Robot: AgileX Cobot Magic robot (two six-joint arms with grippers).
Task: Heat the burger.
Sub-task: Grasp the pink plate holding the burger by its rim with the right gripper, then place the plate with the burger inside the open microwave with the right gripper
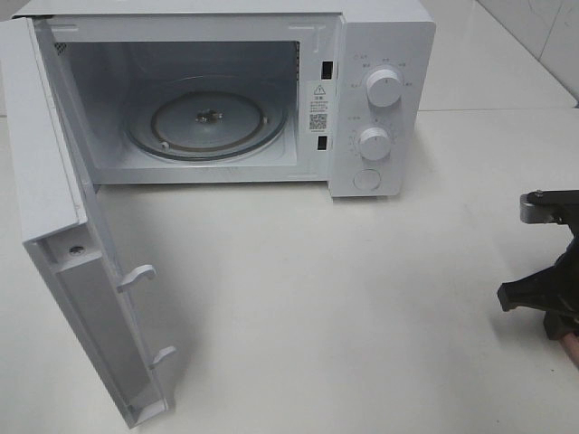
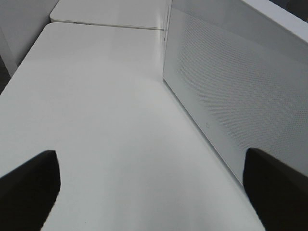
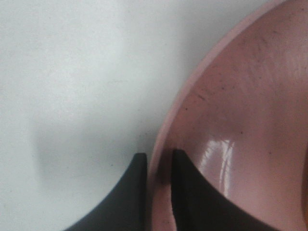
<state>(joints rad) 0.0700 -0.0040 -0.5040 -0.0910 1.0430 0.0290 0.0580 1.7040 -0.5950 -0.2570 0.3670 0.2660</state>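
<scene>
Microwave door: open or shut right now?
Open. The door is swung wide at the left of the microwave, and the bare glass turntable shows inside the cavity.

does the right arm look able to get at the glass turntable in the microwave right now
Probably yes. The door is swung wide open, and bare table lies between the right gripper and the turntable. Its jaws grip the rim of a pink plate, so it would arrive carrying that.
</scene>
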